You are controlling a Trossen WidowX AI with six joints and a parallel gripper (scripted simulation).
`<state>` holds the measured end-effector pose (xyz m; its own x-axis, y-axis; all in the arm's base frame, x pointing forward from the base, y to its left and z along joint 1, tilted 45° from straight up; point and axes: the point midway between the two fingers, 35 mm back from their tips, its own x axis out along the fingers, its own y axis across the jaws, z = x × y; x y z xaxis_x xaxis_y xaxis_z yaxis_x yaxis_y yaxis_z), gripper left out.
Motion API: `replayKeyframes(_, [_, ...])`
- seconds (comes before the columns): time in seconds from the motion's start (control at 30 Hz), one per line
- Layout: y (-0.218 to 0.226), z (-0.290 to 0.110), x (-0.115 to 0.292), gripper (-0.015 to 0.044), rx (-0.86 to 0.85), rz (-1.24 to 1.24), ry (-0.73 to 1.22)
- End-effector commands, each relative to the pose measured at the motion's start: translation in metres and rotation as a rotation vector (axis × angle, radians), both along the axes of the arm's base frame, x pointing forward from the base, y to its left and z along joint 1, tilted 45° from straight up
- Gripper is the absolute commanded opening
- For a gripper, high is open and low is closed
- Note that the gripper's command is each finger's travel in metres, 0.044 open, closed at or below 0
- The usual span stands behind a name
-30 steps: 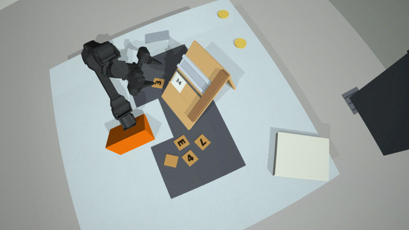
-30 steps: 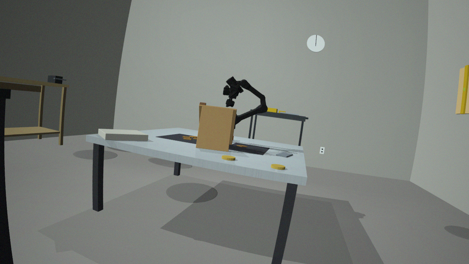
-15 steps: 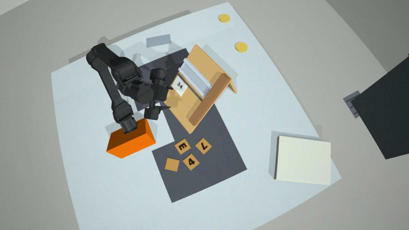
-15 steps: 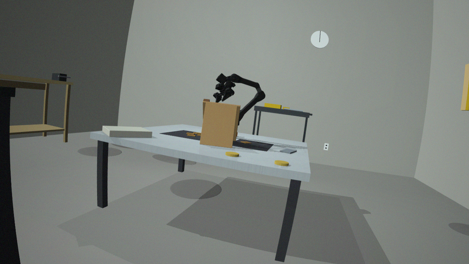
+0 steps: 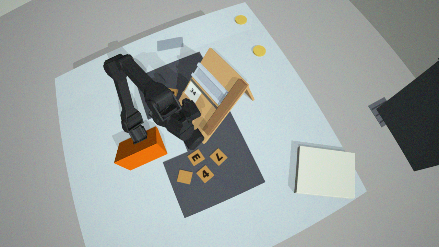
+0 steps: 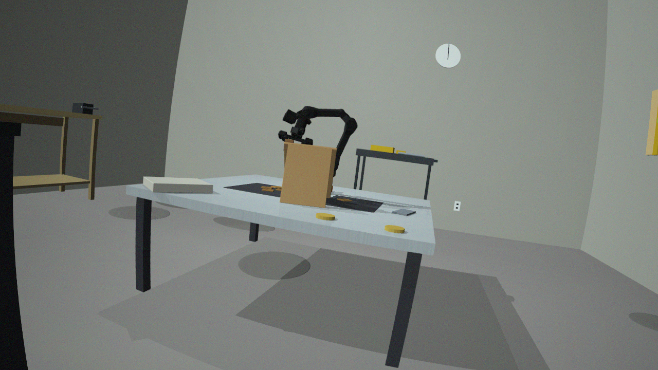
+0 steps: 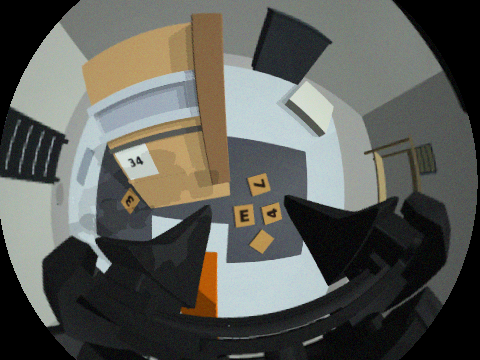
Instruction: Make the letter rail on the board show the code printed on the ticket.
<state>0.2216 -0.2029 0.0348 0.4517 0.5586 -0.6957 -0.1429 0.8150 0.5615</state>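
Observation:
The tan board [image 5: 221, 66] [image 6: 307, 177] [image 7: 134, 60] leans on the dark mat [image 5: 221, 184], carrying the grey letter rail [image 5: 208, 82] [image 7: 143, 107] and the white ticket [image 5: 193, 91] [image 7: 136, 162] printed "34". My gripper [image 5: 193, 125] [image 6: 294, 137] [image 7: 248, 204] is open and empty, high over the board's lower end. The 3 tile [image 5: 173, 91] [image 7: 130, 200] lies on the mat left of the board, mostly hidden by the arm in the top view. The E tile [image 5: 196, 157] [image 7: 244, 215], 7 tile [image 5: 218, 156] [image 7: 259, 184], 4 tile [image 5: 204, 174] [image 7: 271, 212] and a blank tile [image 5: 184, 176] [image 7: 262, 242] lie together on the mat.
The arm's orange base block [image 5: 138, 153] stands left of the mat. A cream flat box [image 5: 325, 172] [image 6: 177, 185] lies at the table's right side. Two yellow discs [image 5: 240, 19] [image 5: 258, 50] and a small grey plate [image 5: 169, 43] lie near the far edge.

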Motion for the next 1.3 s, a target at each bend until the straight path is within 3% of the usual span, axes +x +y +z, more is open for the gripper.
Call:
replayKeyframes(0.0, [-0.004, -0.071, 0.001, 0.034, -0.204, 0.541, -0.237])
replayKeyframes(0.6, [0.007, -0.2, -0.022, 0.034, -0.352, 1.409, -0.81])
replayKeyframes(1.27, [0.021, -0.213, -0.022, 0.034, -0.353, 1.433, -0.832])
